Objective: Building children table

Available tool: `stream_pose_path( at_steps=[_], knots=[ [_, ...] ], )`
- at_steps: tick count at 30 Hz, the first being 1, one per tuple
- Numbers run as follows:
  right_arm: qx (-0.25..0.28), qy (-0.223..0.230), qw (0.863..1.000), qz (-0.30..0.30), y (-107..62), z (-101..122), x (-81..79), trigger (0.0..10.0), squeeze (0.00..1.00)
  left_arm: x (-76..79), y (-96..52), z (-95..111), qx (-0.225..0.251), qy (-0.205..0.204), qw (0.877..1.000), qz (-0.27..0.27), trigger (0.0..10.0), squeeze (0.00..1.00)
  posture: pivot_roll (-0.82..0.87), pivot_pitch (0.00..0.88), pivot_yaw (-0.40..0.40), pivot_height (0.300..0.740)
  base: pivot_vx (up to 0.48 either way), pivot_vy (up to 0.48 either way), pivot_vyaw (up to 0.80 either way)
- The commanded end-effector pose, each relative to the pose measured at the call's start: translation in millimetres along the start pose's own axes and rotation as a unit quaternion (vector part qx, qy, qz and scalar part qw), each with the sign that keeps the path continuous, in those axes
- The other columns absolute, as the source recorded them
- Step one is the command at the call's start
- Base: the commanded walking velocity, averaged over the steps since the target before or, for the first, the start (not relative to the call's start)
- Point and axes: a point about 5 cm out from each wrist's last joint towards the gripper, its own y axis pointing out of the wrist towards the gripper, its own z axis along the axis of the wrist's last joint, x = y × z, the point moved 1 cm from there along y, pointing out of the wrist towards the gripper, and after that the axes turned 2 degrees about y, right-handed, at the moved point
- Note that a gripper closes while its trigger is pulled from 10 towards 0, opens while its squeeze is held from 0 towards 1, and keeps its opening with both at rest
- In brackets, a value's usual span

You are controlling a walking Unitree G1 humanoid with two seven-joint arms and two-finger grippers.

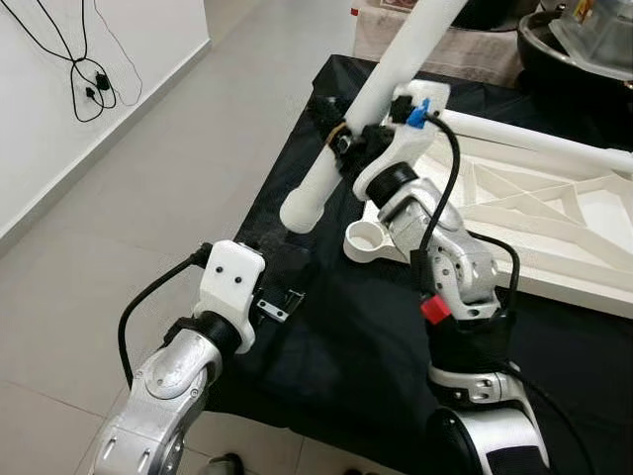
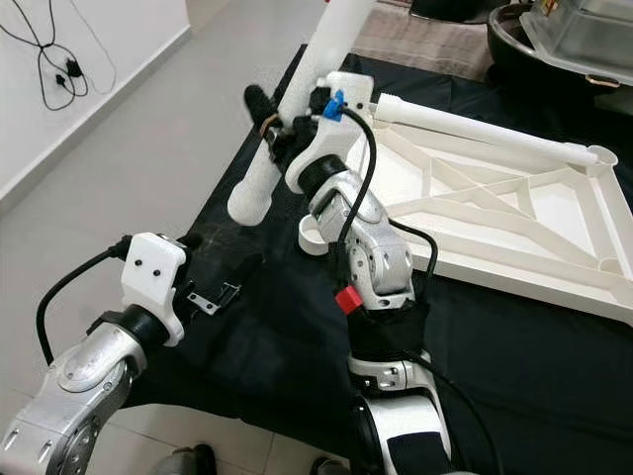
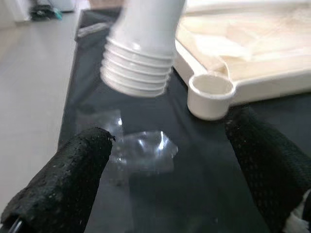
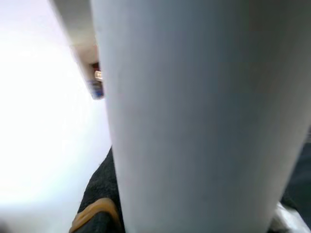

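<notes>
Above the black-draped surface (image 1: 297, 346), the right claw (image 1: 346, 139) pinched a white plastic table leg (image 1: 396, 69), seemingly light, stiff and smooth, mid-shaft with its threaded end (image 3: 138, 70) near the upturned tabletop's corner socket (image 3: 211, 94), while the left claw (image 3: 165, 160) hovered spread.

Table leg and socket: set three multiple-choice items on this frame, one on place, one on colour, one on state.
1. Where is the round socket?
A. at the tabletop's corner
B. on the floor
C. in the left claw

2. What colour is the cloth?
A. red
B. black
C. yellow

3. How is the left claw?
A. shut on the leg
B. open and empty
C. shut on the socket

Answers: 1 A, it juts from the upturned tabletop. 2 B, dark all over. 3 B, its fingers stand apart; the right claw holds the table leg.
</notes>
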Motion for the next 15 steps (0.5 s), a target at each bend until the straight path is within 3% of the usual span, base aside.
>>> stream_pose_path(
  at_steps=[1,6,15],
  knots=[
    [-0.002,0.009,0.999,0.038,-1.6,0,-10.5,10.0,0.0,1.5,0.8,-6,-0.015,-0.008,1.0,-0.016,10.0,0.0,0.12,0.164,-0.053,0.74,0.0,0.0,0.0],
    [-0.027,0.039,0.995,0.089,-10.1,-10,-21.7,10.0,0.0,-4.9,5.3,-10,-0.026,0.021,0.999,-0.032,10.0,0.0,0.12,0.161,-0.048,0.74,0.0,0.0,0.0],
    [-0.061,0.05,0.986,0.148,-21.5,-22,-37.0,10.0,0.0,-6.7,7.9,-8,-0.022,0.038,0.998,-0.049,10.0,0.0,0.12,0.152,-0.044,0.74,0.0,0.0,0.0]
  ],
)
